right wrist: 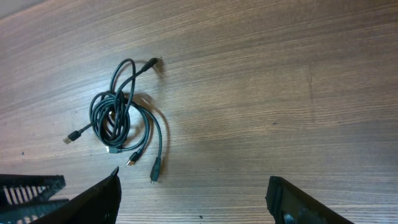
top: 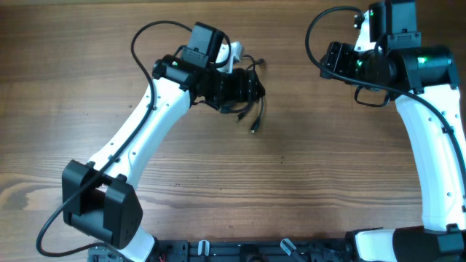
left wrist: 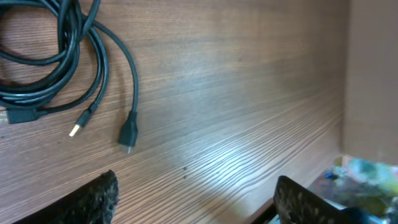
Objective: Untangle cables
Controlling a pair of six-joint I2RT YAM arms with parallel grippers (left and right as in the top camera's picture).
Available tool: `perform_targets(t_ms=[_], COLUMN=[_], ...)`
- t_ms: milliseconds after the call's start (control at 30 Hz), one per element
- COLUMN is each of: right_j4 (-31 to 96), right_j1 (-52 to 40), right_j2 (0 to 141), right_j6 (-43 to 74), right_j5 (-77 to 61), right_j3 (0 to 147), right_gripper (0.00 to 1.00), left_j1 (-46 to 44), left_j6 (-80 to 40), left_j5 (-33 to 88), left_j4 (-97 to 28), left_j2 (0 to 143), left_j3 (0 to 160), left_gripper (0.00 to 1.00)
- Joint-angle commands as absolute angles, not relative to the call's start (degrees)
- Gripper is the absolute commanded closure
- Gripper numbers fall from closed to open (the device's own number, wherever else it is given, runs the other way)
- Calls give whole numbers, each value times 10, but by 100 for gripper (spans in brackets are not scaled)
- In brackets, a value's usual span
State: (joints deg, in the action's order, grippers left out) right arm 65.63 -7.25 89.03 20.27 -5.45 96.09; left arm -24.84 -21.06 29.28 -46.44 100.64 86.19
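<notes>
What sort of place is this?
Probably a robotics lab or test bench: a white left arm and right arm stand at a wooden table, with a bundle of black cables on it.

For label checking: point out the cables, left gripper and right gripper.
cables [right wrist: 117,115]: right wrist view, coiled middle of the bundle.
left gripper [left wrist: 196,191]: left wrist view, midway between fingertips.
right gripper [right wrist: 194,188]: right wrist view, midway between fingertips.

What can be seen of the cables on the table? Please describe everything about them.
The cables are thin, dark cords with a smooth, rubbery look, gathered into one loose bundle of overlapping loops. They lie flat on the wooden table and touch only it. Several small plug ends stick out around the bundle, and at least one has a pale metal tip. Nothing holds them.
</notes>
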Motion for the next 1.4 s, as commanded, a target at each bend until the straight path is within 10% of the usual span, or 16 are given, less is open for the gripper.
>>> perform_targets(t_ms=[0,567,1367], right_j4=[656,670,683], right_j1=[-74,-74,-74], right_j2=[897,897,897], right_j6=[195,195,195], right_j5=[-43,-43,-43], right_j3=[962,962,962], right_gripper=[23,23,23], left_j1=[-243,-136,-138], left_j6=[-171,141,156], left_j5=[198,110,133], left_j4=[-472,-326,-256], left_j2=[1010,1119,1294], left_j3=[863,863,863], left_gripper=[13,30,30])
